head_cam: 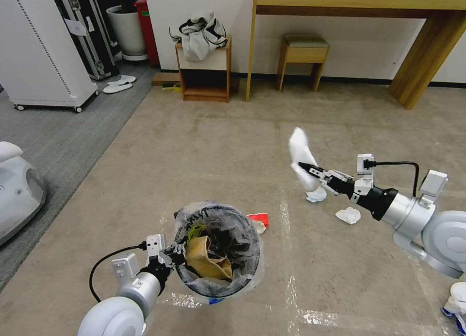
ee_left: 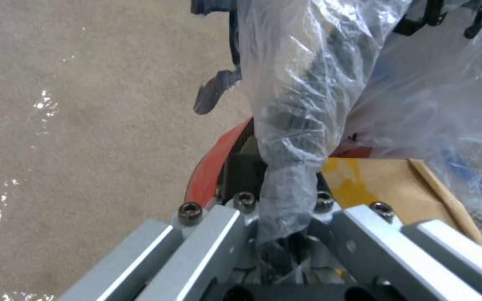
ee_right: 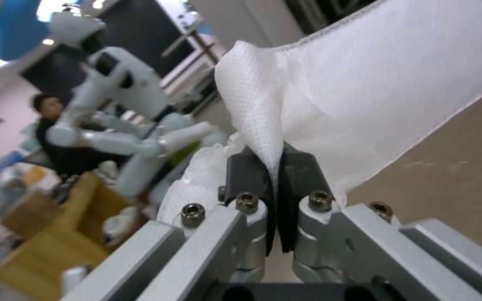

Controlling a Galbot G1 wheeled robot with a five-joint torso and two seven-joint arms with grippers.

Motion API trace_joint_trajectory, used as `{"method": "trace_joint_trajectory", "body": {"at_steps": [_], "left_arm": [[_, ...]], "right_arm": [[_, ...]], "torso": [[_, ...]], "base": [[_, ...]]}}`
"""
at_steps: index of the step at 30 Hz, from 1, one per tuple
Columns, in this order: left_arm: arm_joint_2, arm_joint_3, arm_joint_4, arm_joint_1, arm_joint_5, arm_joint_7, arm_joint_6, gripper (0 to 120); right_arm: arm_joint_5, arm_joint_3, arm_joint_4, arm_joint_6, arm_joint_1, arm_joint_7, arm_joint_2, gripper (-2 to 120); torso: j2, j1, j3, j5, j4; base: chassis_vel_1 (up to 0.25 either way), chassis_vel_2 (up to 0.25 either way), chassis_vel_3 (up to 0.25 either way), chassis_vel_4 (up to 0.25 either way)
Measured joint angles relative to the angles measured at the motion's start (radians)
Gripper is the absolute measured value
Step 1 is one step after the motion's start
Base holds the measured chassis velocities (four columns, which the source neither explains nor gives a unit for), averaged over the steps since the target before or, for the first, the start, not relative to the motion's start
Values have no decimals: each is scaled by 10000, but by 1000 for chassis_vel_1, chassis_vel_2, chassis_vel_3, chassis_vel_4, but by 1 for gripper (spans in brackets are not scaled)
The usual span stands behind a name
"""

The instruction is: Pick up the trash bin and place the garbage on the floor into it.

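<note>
1. Trash bin [head_cam: 219, 251], dark with a crinkled clear liner, sits at the near left of the beige carpet [head_cam: 208, 146]. Left gripper [head_cam: 175, 252] is clamped on its rim and liner; the left wrist view shows the bag pinched between the jaws.
2. Brown paper bag [head_cam: 206, 260] lies inside the bin.
3. Right gripper [head_cam: 308, 168] is raised over the carpet, right of centre, jaws clenched on a flat white insole-like piece [head_cam: 302, 156], which hangs clear of the floor.
4. Two crumpled white tissues [head_cam: 348, 215] lie on the carpet beneath the right arm.
5. Red-and-white wrapper [head_cam: 258, 221] lies just beside the bin's far rim.
</note>
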Motion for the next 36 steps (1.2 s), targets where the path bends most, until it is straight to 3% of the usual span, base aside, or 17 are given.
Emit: {"method": "trace_joint_trajectory", "body": {"at_steps": [7, 14, 24, 36], "left_arm": [[-6, 96, 78, -26, 129, 116, -45, 1], [-12, 93, 97, -112, 139, 139, -68, 1], [-100, -12, 22, -53, 236, 284, -147, 1], [-161, -105, -149, -1, 262, 341, -150, 1]], "right_arm": [[1060, -204, 804, -5, -601, 48, 136, 1], [1199, -572, 1410, -24, -1023, 282, 327, 1], [21, -1537, 1683, -134, -1831, 357, 775, 1], [-551, -2549, 1565, -233, -1828, 472, 834, 1]], "torso": [[0, 0, 0, 2, -1], [0, 0, 0, 2, 0], [0, 0, -1, 2, 0], [0, 0, -1, 3, 0]], "base": [[0, 0, 0, 0], [0, 0, 0, 0], [0, 0, 0, 0], [0, 0, 0, 0]]}}
